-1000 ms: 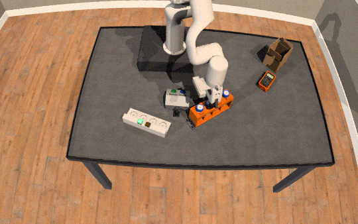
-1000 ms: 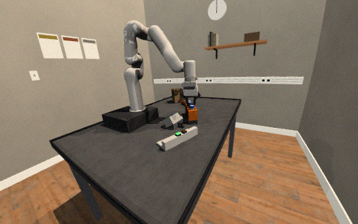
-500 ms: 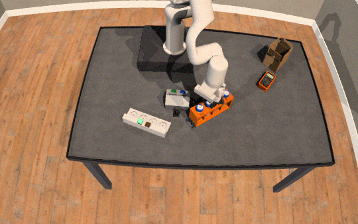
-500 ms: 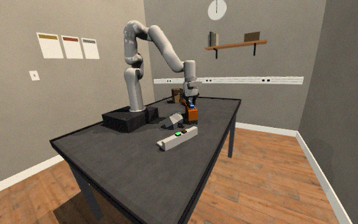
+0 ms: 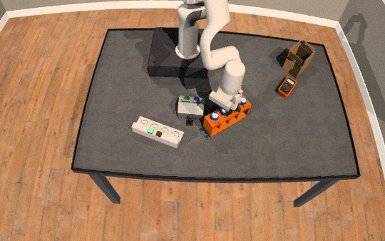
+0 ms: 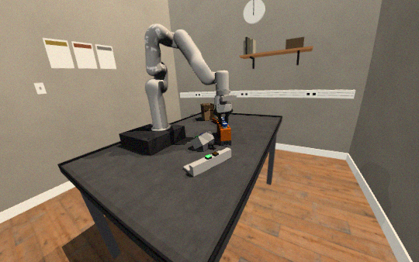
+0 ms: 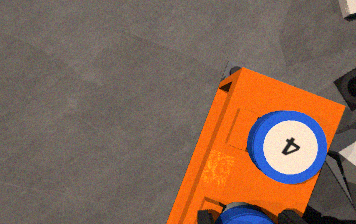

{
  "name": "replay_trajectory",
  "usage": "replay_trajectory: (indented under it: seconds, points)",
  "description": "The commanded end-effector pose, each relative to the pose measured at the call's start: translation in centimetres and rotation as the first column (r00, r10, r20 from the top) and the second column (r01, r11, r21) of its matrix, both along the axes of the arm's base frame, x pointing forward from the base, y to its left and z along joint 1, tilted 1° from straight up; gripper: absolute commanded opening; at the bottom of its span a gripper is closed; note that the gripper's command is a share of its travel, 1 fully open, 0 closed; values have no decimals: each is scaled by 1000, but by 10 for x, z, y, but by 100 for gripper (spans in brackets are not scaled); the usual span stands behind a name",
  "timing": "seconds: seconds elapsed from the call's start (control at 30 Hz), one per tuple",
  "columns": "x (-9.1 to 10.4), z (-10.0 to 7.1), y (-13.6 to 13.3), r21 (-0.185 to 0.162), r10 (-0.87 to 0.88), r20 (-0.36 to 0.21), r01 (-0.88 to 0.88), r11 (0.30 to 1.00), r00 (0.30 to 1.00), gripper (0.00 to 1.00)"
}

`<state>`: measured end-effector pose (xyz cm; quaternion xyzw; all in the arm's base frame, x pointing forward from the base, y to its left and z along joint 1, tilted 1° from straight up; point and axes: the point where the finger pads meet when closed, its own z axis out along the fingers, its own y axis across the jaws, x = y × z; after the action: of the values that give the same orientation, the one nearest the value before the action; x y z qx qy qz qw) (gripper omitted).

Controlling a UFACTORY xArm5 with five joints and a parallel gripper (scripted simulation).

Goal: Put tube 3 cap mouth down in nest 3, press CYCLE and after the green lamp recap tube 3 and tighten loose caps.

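Four blue caps sit in a row on the orange tube rack (image 5: 228,122). The gripper (image 7: 250,216) is closed around the cap (image 7: 244,214) next to the cap marked 4 (image 7: 289,146), which is on its tube. On the white cap tray (image 5: 142,131), the green lamp (image 5: 150,130) is lit. Between tray and rack on the worktop (image 5: 271,142) stands the key housing (image 5: 189,107).
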<state>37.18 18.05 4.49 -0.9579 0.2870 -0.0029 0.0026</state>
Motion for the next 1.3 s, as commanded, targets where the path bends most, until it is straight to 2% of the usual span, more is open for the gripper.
replay_trajectory:
  seconds: [0.0,0.17,0.37,0.43,0.53,0.73,0.77,1.17,1.27]
  points:
    - [1,1,1,-2,-50,6,50,999,999,0]
    - [1,1,1,1,-295,5,295,955,955,0]
    - [1,1,1,4,-565,3,564,825,825,0]
    - [1,1,1,4,-565,3,564,825,825,0]
    - [1,1,1,6,-674,2,674,739,739,0]
    - [1,1,1,6,-674,2,674,739,739,0]
    - [1,1,1,6,-674,2,674,739,739,46]
    - [1,1,1,6,-674,2,674,739,739,46]
    - [1,10,1,6,-674,2,674,739,739,46]
